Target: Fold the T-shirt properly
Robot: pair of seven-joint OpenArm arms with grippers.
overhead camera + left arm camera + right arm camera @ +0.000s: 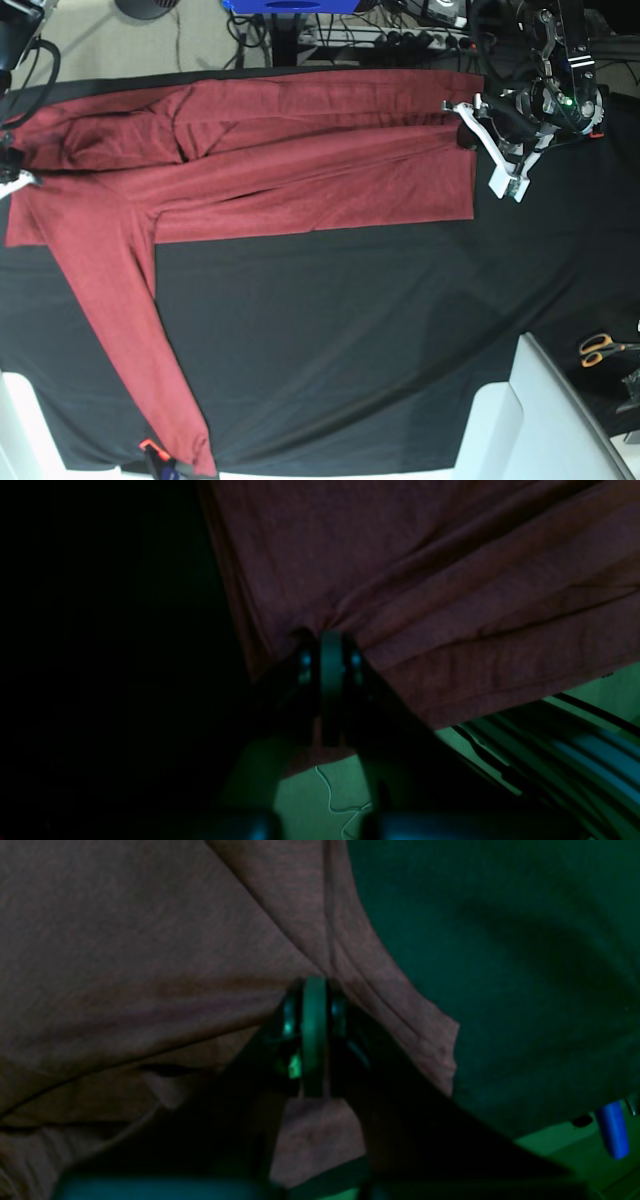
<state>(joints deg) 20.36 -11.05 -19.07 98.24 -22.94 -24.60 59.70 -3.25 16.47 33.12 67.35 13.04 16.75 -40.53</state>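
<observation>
My left tool [331, 652] is pinched together on the T-shirt [300, 170], with folds of the brick-red knit fanning out from the pinch in the left wrist view. In the base view this tool [466, 122] sits at the right end of the shirt, on the far part of that hem edge, just beside the shirt's right border.

My right tool [315, 1005] is likewise clamped together on red fabric; in the right wrist view a hemmed edge of the shirt runs past its tip and a loose corner hangs to the right of it. In the base view this tool is at the far left edge of the frame, mostly cut off, so I cannot place its tip there.

The T-shirt lies stretched lengthwise across the far half of the black cloth sheet [350, 340] that covers the worktop, its body doubled into a long horizontal band. One long sleeve [130, 340] runs from the left end diagonally toward the near edge, ending near the bottom left. The other sleeve lies folded along the far part of the band.

A pair of orange-handled scissors [600, 347] rests at the right, well apart from the shirt.
</observation>
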